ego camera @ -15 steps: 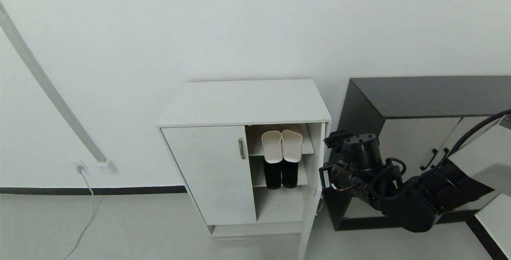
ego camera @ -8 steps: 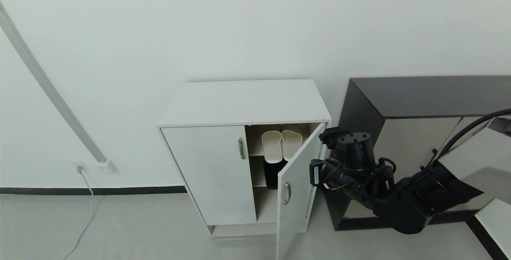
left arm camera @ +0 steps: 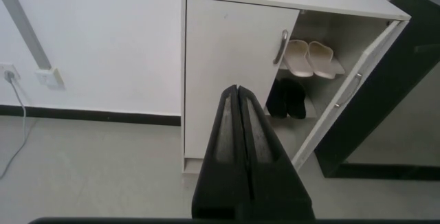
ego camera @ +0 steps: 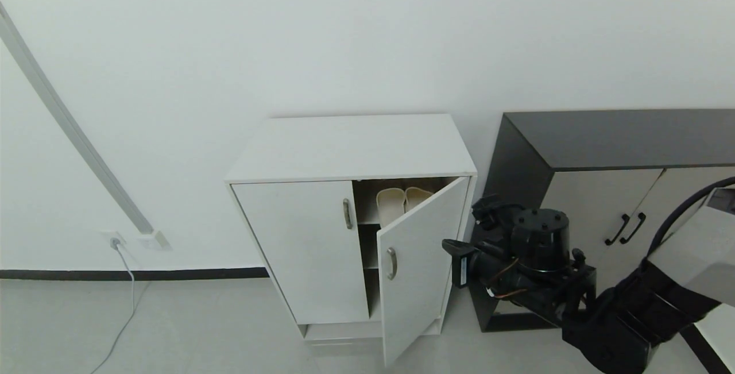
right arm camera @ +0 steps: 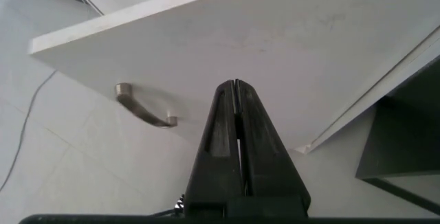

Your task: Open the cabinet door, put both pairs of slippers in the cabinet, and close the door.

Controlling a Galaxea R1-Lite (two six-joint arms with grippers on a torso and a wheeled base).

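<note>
The white cabinet stands against the wall with its left door shut and its right door standing ajar at about half swing. A cream pair of slippers lies on the top shelf. In the left wrist view a black pair of slippers sits on the shelf below the cream pair. My right gripper is shut and empty, close to the door's outer face near the hinge side. The door handle is off to one side of it. My left gripper is shut, held back in front of the cabinet.
A dark sideboard with pale doors stands right beside the cabinet, just behind my right arm. A wall socket with a trailing cable is at the left. Open grey floor lies in front of the cabinet.
The right door has swung from wide open to about half shut, covering the black slippers in the head view. My right arm followed it, then drew back.
</note>
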